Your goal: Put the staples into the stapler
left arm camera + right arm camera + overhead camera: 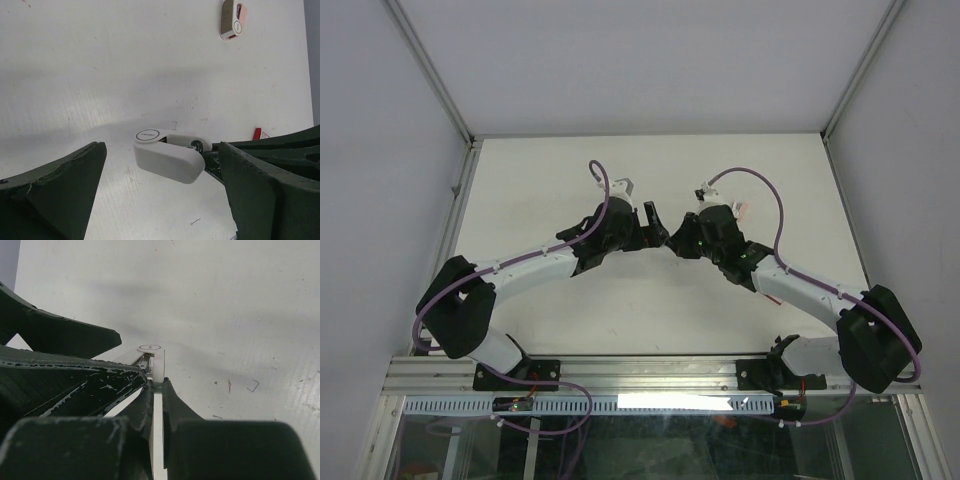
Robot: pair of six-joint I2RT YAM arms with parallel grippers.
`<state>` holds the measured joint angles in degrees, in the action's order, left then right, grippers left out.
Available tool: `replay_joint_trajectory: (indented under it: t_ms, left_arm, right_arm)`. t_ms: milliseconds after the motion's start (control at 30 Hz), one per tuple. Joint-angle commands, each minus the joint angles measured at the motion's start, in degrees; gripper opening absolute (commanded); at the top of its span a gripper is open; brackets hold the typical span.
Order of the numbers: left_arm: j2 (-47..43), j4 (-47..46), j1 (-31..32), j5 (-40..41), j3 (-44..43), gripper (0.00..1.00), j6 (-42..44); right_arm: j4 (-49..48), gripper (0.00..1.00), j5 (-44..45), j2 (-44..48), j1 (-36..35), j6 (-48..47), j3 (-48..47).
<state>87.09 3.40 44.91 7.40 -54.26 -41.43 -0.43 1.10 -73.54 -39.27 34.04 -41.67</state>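
Left pincer point(162, 148): wide open and empty, its two fingers either side of a white piece point(167, 157) without touching it
Right pincer point(157, 383): closed tight on a thin end of the white piece, holding it well above the counter point(100, 75)
White piece: rounded plastic with a round badge on top and a bit of metal at its joint; by the look of it the stapler
Other thing point(231, 20): small, pink and grey, lying flat on the counter, well apart from both pincers; neither touches it
Staples: one loose bent staple point(253, 386) lies on the counter beside the right pincer; no strip of staples shows
Red thing point(257, 133): a small red bit on the counter by the right pincer, mostly hidden
Done so far: nothing visible has gone into the stapler; whether it is open cannot be told
Left to do: by the look of it nearly everything, namely opening the stapler, putting staples in and shutting it
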Motion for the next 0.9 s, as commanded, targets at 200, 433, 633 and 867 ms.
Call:
replay_joint_trajectory:
  t_ms: [200, 433, 633, 867]
  left_arm:
    - [-0.07, -0.62, -0.11, 0.07, -1.18, 0.99, 0.58]
    - [-1.54, -0.09, -0.48, 0.85, 0.44, 0.99, 0.65]
    - [-2.12, 0.46, -0.88, 1.13, 1.16, 0.99, 0.65]
    - [-3.05, 0.87, -1.38, 1.7, 1.54, 0.97, 0.82]
  right_arm:
    - [-3.71, 0.0, 2.18, 0.59, -0.23, -0.22, -2.63]
    - [-3.12, 0.0, 2.69, 0.67, -0.2, -0.03, -2.7]
    - [-3.1, 0.0, 2.85, 0.73, -0.2, 0.06, -2.71]
    - [-2.88, 0.0, 3.15, 0.89, -0.21, 0.15, -2.64]
